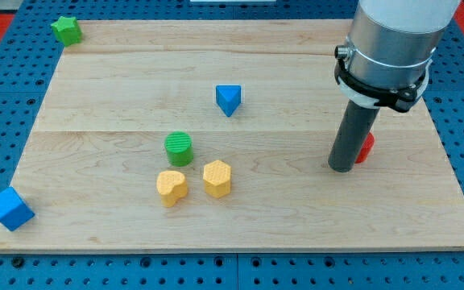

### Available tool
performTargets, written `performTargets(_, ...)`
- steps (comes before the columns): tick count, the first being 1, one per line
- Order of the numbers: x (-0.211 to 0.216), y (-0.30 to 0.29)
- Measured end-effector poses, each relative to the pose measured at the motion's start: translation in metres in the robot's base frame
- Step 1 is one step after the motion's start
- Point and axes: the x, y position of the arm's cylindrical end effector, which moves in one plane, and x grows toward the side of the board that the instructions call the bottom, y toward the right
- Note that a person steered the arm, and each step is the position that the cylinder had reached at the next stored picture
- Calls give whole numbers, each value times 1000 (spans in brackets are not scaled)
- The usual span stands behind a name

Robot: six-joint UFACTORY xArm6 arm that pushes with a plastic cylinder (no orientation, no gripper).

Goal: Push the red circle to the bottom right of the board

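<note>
The red circle (366, 148) lies on the right half of the wooden board (240, 217), mostly hidden behind my rod; only its right edge shows. My tip (341, 168) rests on the board, right against the red circle's left side. The board's bottom right corner lies below and to the right of both.
A blue triangle (228, 99) lies near the board's middle top. A green cylinder (179, 149), a yellow heart (171, 187) and a yellow hexagon (217, 178) cluster left of centre. A green star (67, 31) sits at the top left corner, a blue cube (10, 209) at the bottom left.
</note>
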Motion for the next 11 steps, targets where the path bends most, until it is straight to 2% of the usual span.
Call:
performTargets(3, -68, -36)
performTargets(4, -72, -19)
performTargets(5, -61, 7)
performTargets(8, 18, 38)
performTargets(9, 22, 70)
performTargets(11, 22, 79)
